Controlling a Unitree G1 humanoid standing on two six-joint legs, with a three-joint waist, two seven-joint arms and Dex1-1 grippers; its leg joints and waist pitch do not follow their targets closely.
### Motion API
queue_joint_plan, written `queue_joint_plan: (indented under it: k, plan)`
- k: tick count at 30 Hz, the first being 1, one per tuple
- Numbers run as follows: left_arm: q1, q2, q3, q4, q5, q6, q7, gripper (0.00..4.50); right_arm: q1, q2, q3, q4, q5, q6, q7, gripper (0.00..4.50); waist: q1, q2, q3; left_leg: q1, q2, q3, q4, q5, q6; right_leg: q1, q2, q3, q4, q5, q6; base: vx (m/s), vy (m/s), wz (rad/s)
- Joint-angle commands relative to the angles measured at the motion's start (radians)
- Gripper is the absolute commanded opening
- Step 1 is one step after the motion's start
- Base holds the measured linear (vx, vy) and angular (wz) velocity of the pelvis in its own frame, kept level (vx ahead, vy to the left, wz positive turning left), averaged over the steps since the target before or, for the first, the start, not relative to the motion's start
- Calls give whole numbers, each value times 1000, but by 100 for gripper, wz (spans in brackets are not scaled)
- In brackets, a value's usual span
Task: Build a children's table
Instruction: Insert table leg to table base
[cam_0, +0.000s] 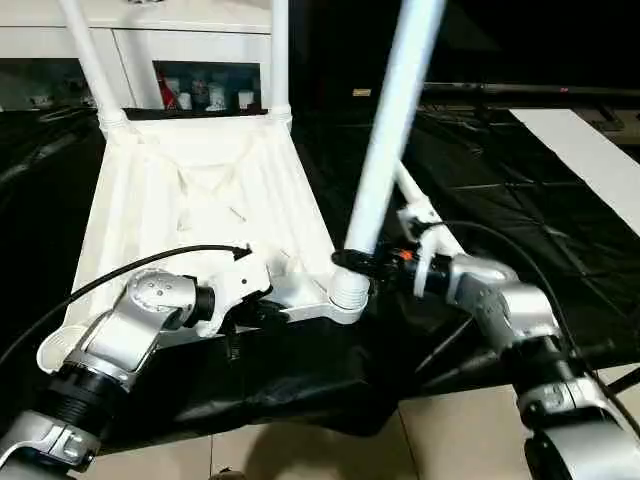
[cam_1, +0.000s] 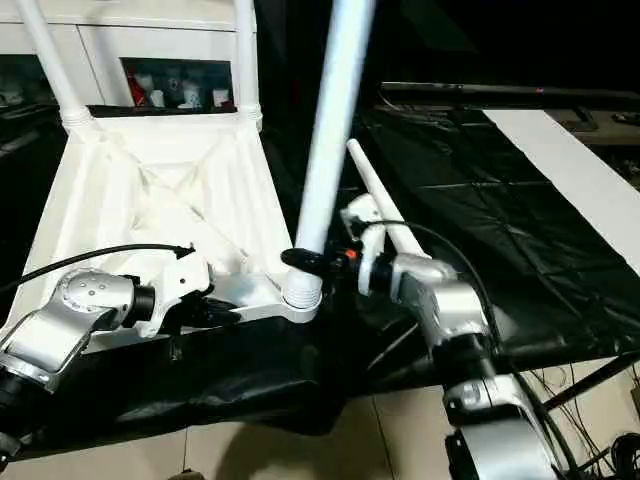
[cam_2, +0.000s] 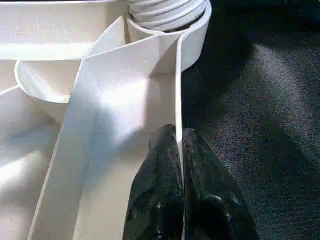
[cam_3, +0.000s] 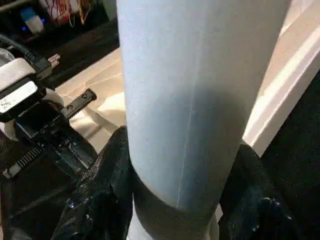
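White tabletop, ribbed side up: my left gripper pinches its rim. Leg, clasped in my right gripper, stands tilted in the nearest socket; forcing it risks cross-threading.

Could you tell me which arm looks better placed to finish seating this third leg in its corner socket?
Probably the right: its fingers clasp the leg just above the corner socket, while the left gripper pinches the tabletop rim, steadying it.
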Motion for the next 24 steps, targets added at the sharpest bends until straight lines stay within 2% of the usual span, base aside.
queue_joint_plan:
  k: [1, 2, 3, 5, 10, 12, 18, 19, 21, 24]
  plan:
    - [0, -5, -11, 17, 7, -17, -12, 0, 43, -18, -28, 24, -33, -9, -59, 186, 0, 15, -64, 7, 20, 0, -66, -108, 1, 46, -70, 42, -69, 15, -226, 0, 0, 0]
    - [0, -5, -11, 17, 7, -17, -12, 0, 43, -18, -28, 24, -33, -9, -59, 186, 0, 15, -64, 8, 20, 0, -67, -109, 0, 46, -71, 43, -70, 13, -225, 0, 0, 0]
    - [-4, -10, -12, 23, 8, -17, -9, 0, 59, -14, -37, 16, -27, -19, -71, 186, 0, 20, -64, 9, 20, -1, -67, -115, -3, 45, -70, 42, -70, 8, -227, 0, 0, 0]
    - [-12, -19, -14, 28, 9, -15, -6, 0, 89, -8, -45, -6, -20, -24, -81, 186, -1, 16, -62, 8, 19, 0, -68, -123, -5, 46, -69, 43, -73, -1, -224, 0, 0, 0]
    - [-21, -28, -16, 28, 8, -11, -4, 0, 137, -9, -15, -64, -35, -29, -78, 186, 4, 19, -61, 10, 21, -2, -71, -148, -12, 43, -71, 43, -77, -36, -211, 0, 0, 0]
    - [-20, -33, -17, 18, 7, -6, 2, 0, 165, -17, 26, -134, -58, -36, -72, 186, 6, 14, -60, 9, 21, -2, -72, -139, -9, 45, -70, 43, -77, -37, -206, 0, 0, 0]
    - [-14, -35, -15, 6, 7, 0, 4, 0, 185, -17, 37, -171, -65, -33, -74, 186, 4, 12, -58, 9, 22, -2, -74, -155, -8, 41, -71, 44, -82, -81, -193, 0, 0, 0]
    - [-7, -35, -15, -4, 7, 5, 5, 0, 194, -14, 43, -184, -67, -31, -75, 186, 3, 4, -58, 8, 22, -1, -73, -148, -6, 42, -71, 45, -81, -73, -192, 0, 0, 0]
    - [7, -30, -14, -24, 6, 12, 2, 0, 214, -12, 56, -209, -69, -26, -78, 186, 5, 7, -59, 7, 22, -2, -73, -131, -1, 42, -72, 45, -78, -55, -190, 0, 0, 0]
    - [17, -24, -13, -37, 8, 17, -2, 0, 232, -16, 77, -237, -71, -17, -79, 186, 2, 2, -50, 6, 20, -1, -76, -135, 6, 38, -69, 45, -83, -65, -183, 0, 0, 0]
